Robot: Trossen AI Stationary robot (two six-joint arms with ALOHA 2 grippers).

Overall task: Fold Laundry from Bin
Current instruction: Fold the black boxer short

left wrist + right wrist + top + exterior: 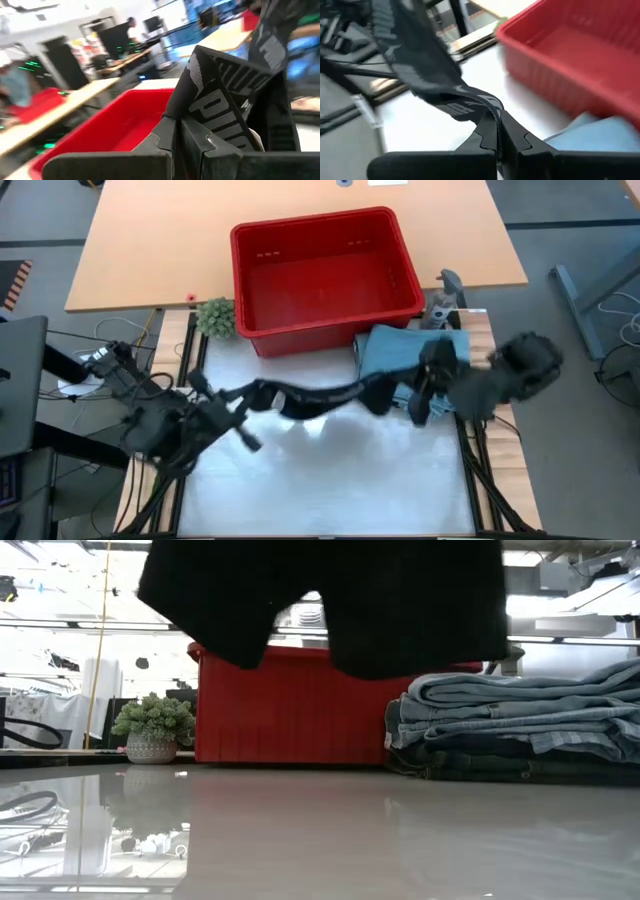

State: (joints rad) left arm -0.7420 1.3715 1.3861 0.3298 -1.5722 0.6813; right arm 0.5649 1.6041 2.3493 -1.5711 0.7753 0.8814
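A black garment point(310, 395) with a lettered waistband is stretched between my two grippers above the white table. My left gripper point(243, 397) is shut on its left end and my right gripper point(424, 385) on its right end. In the low view the garment point(400, 610) hangs down from above, clear of the tabletop. The red bin point(325, 280) stands behind it at the far side, and no laundry shows inside. A stack of folded light blue denim point(400, 348) lies on the table at the right, beside the bin. My left gripper pinches the lettered waistband point(210, 107) between its two fingers, which point about level. The band rises from the fingers and runs off toward the other arm, lifted clear of the table. My right gripper pinches the waistband point(470, 107) between its two fingers, slanting downward. The band runs away from the fingertips toward the left arm, a little slack, with the cloth hanging clear of the table.
A small green plant point(215, 317) in a pot stands left of the bin. The denim stack point(510, 725) fills the table's right far corner. Bare white tabletop point(330, 470) lies under and in front of the garment. A wooden table point(150, 240) lies beyond.
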